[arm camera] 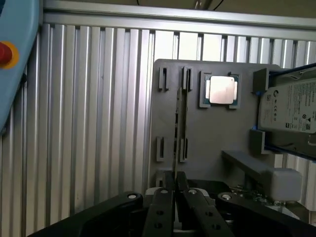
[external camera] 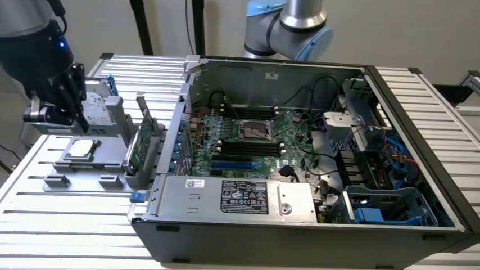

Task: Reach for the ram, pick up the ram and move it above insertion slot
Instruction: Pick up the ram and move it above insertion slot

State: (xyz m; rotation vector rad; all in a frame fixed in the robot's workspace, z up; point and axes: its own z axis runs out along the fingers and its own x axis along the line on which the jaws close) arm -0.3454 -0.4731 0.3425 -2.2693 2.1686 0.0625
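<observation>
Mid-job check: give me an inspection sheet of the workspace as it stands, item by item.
Surface: ribbed aluminium table carrying a grey fixture and an open computer case.
Job's things: the ram cannot be told for certain; dark memory slots sit on the motherboard inside the case.
Clutter: processor, hard drive and green expansion card on the fixture.
Grippers: the hand hangs over the fixture, near the hard drive.
Cables: black cables and blue cables inside the case.
Surroundings: a robot arm joint behind the case; a red button on a blue housing.
</observation>
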